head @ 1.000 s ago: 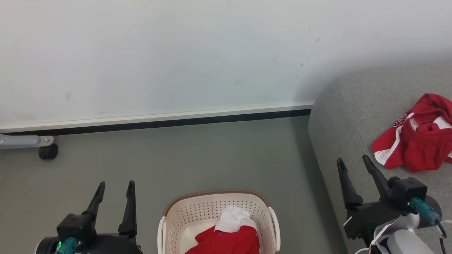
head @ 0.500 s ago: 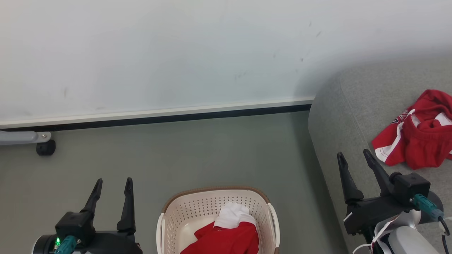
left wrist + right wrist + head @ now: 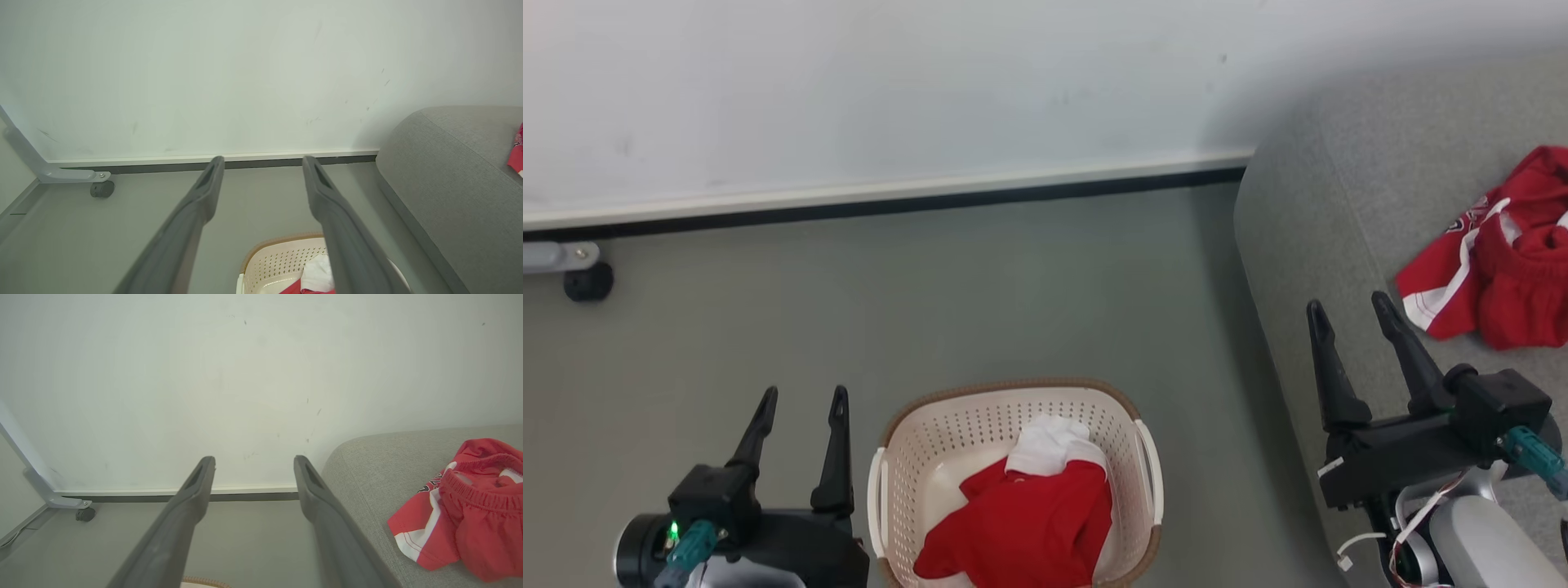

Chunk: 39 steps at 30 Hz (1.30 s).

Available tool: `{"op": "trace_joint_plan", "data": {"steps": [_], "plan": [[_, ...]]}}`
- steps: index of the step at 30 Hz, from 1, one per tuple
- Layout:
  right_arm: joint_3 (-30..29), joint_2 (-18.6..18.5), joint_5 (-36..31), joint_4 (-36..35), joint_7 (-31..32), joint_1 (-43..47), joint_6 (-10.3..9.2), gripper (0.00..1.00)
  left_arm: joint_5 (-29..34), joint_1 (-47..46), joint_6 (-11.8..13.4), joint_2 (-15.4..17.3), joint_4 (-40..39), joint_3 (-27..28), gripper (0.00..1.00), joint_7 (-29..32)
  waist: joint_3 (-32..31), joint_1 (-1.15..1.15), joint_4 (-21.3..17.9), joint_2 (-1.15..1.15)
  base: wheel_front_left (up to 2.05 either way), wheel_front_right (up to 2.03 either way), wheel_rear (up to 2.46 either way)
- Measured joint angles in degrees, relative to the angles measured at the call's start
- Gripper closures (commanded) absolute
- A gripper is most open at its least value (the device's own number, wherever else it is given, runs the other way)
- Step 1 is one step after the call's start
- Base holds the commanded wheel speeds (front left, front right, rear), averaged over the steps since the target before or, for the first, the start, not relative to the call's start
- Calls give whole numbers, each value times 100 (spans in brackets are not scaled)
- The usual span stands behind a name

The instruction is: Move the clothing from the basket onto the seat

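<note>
Both pincers are spread wide, nothing pinched in either one. Left gripper (image 3: 803,392) hangs over bare floor (image 3: 980,278) just left of the basket (image 3: 956,433), close to its left handle. Its long dark fingers point toward the wall (image 3: 931,82) that runs behind the basket. Right gripper (image 3: 1347,300) is well off to the basket's right, over the left edge of the seat (image 3: 1323,204), fingers aimed the same general way.

Basket itself is the cream perforated one with the brown rim, sitting upright on the floor. One red garment (image 3: 1029,523) is in it, crumpled against the basket's right wall and near side. A white bit of fabric is bunched on top at the end farther from the robot. The left part of the basket's bottom is bare. From the left wrist camera you can just catch the basket's far rim and that white bit low down, partly behind one finger.

Other red piece (image 3: 1503,269) is already out, lying on the grey seat far to the right of the basket, beyond the right gripper's fingertips and not touching them. Looks like shorts: elastic waistband, white stripe down the side, some dark lettering too small to read. It runs off the edge of the head camera's picture.

Way over on the basket's left, by the wall, there's a small black caster (image 3: 588,282) on a grey metal leg.
</note>
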Motion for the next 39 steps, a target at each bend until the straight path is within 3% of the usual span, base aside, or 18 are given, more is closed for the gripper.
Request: {"op": "trace_joint_plan", "data": {"steps": [16, 39], "plan": [[-114, 151, -255, -736, 109, -758, -53, 0, 282, -1132, -168, -51, 689, -399, 0, 122, 1344, 1, -329, 1, 0, 0, 0], [-305, 446, -409, -1281, 99, -1699, -99, 0, 657, -3075, -770, -203, 2442, -979, 0, 504, 3306, 1, -937, 1, 0, 0, 0]]}}
